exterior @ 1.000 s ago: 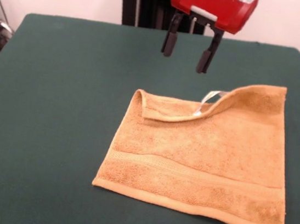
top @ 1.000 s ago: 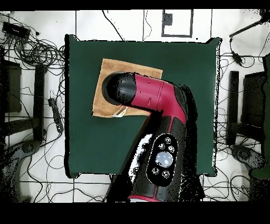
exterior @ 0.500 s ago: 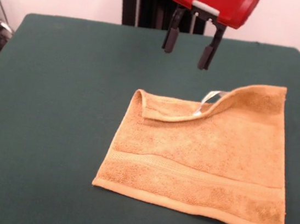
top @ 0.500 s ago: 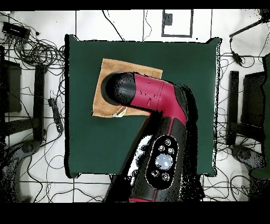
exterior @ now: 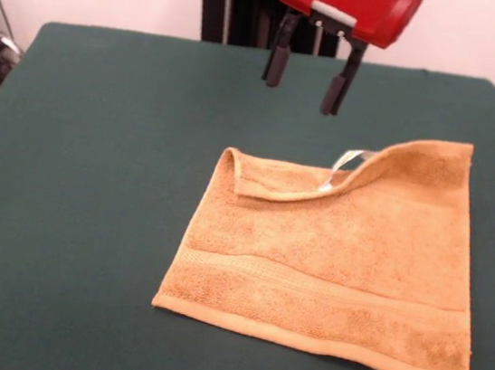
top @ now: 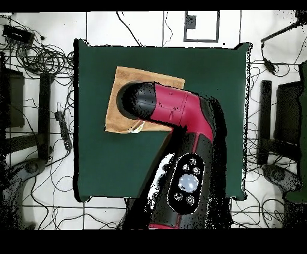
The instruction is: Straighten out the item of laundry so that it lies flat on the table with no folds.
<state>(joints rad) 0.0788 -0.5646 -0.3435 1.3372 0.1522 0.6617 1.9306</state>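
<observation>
The table [exterior: 94, 174] fills nearly all of the front view, its green cloth bare around the towel [exterior: 337, 270], which lies toward four o'clock of the table's middle. From above, my arm [top: 180, 120] comes up from six o'clock and covers much of the towel [top: 120, 84], leaving the cloth's eleven o'clock part and a strip at its seven o'clock side showing. The towel is mostly flat, with a woven band running across its near part. Its far edge is folded over toward me from the ten o'clock corner to about one o'clock, and a small white tag [exterior: 349, 162] sticks out of that fold. My gripper [exterior: 304, 69] hangs above the table at twelve o'clock of the towel, released, fingers [exterior: 276, 61] spread and clear of the cloth.
</observation>
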